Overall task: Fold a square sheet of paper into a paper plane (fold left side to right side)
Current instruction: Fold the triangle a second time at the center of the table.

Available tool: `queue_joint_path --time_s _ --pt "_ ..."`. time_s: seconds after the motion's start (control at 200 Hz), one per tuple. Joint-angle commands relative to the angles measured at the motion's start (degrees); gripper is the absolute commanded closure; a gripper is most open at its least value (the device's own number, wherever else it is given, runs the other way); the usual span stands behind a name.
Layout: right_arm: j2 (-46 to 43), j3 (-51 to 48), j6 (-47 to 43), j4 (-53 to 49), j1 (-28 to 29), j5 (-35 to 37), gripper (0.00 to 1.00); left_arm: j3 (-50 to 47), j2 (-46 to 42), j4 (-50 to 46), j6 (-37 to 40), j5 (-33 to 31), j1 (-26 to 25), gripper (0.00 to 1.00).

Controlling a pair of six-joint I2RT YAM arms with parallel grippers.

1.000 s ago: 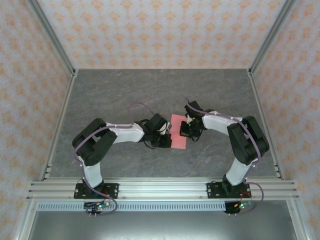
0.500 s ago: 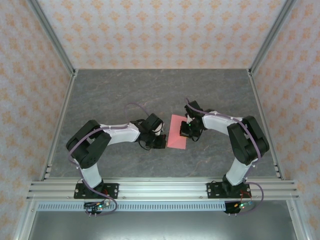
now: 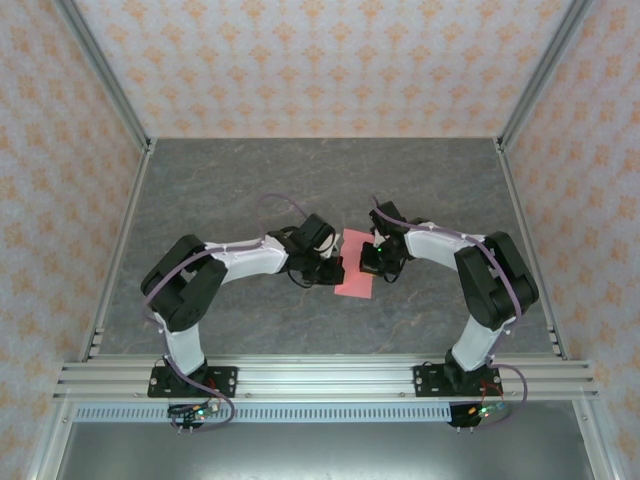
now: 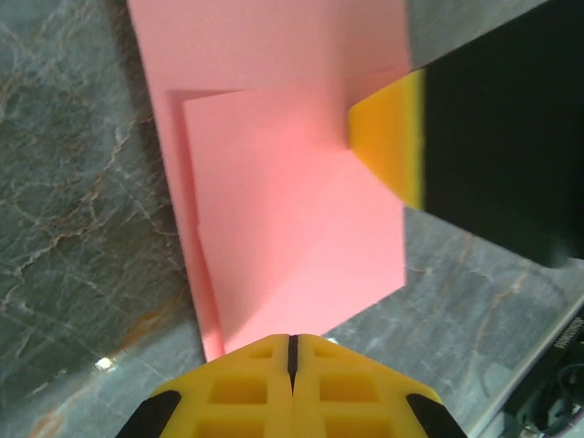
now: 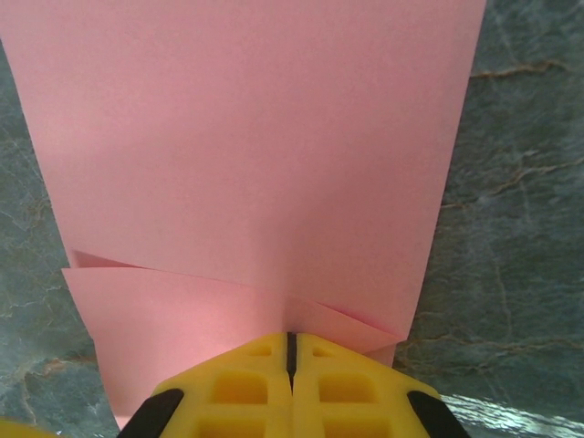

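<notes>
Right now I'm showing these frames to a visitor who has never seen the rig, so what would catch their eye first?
The salmon-pink square sheet of paper, partly folded, glows against the grey marbled table at its centre. The left gripper and the right gripper meet over it from opposite sides, yellow fingers shut at its edges. Peach patterned walls enclose the table.

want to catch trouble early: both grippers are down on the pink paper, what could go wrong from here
The square sheet of paper has layers with offset edges in the left wrist view; pressing now may set a crooked crease.
The left gripper and right gripper, both shut, work close together over it and might collide.
A sliding fingertip could drag it across the table.
</notes>
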Motion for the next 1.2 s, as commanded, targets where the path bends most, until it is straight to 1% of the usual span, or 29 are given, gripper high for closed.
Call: queue_joint_path --time_s 0.0,0.21,0.41,0.58,0.911,1.191 --pt "-0.72 -0.42 -0.70 -1.88 0.20 0.81 0.95 0.00 1.88 0.32 0.82 1.14 0.18 0.96" --pt "-4.85 0.41 -0.78 -3.40 0.81 -0.11 0.95 -1.88 2.52 0.33 0.77 0.74 0.22 0.96" --pt "-8.14 -0.07 0.95 -3.97 3.87 -0.18 0.95 -3.90 2.58 -0.94 0.67 -1.68 0.10 0.96" --pt "-6.12 -0.03 2.82 -2.32 6.25 -0.15 0.95 -4.78 2.76 -1.11 0.42 -2.66 0.08 0.97" --pt "-0.57 1.37 3.08 -1.05 6.99 -0.71 0.95 -4.82 3.58 -1.77 0.30 -4.07 -0.03 0.97" --pt "0.50 1.54 3.18 0.10 7.52 -1.64 0.95 -5.37 3.75 -1.74 -0.02 -4.69 -0.22 0.98"
